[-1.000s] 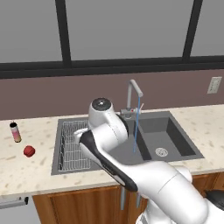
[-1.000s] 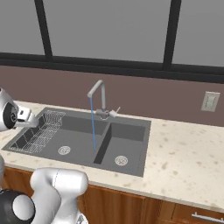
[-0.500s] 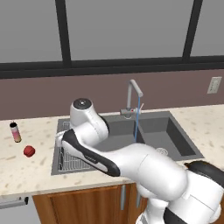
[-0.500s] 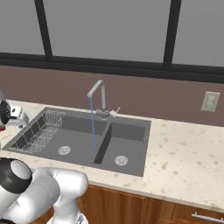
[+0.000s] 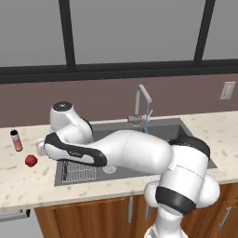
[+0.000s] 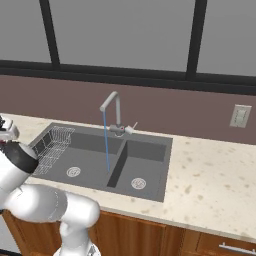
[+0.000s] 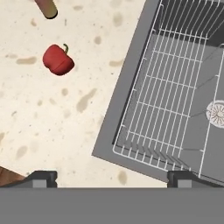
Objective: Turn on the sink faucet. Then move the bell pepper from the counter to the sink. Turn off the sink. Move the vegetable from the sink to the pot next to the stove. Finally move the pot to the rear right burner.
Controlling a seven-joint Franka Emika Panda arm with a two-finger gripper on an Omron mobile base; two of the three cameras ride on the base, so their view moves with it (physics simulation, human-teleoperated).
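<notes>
Water runs in a thin blue stream from the sink faucet (image 5: pixel 142 103) (image 6: pixel 112 106) into the dark double sink (image 5: pixel 163 126) (image 6: pixel 95 162). The red bell pepper (image 5: pixel 31 161) (image 7: pixel 57 59) lies on the beige counter (image 5: pixel 28 182) (image 7: pixel 48 118), left of the sink. My gripper (image 5: pixel 42 148) (image 7: pixel 111 177) hangs open and empty over the sink's left rim, with the pepper off to its upper left in the hand view and well apart from the fingertips (image 7: pixel 42 176). The pot and the stove are out of view.
A pink-and-tan bottle (image 5: pixel 16 140) (image 7: pixel 46 8) stands on the counter just behind the pepper. A wire rack (image 6: pixel 53 143) (image 7: pixel 175 92) sits in the left basin, beside a round drain (image 7: pixel 216 112). My arm stretches low across the sink. A wall outlet (image 6: pixel 241 116) is at the right.
The arm has swung left, from above the middle of the sink to its left rim near the pepper. The gripper stays open and the water keeps running.
</notes>
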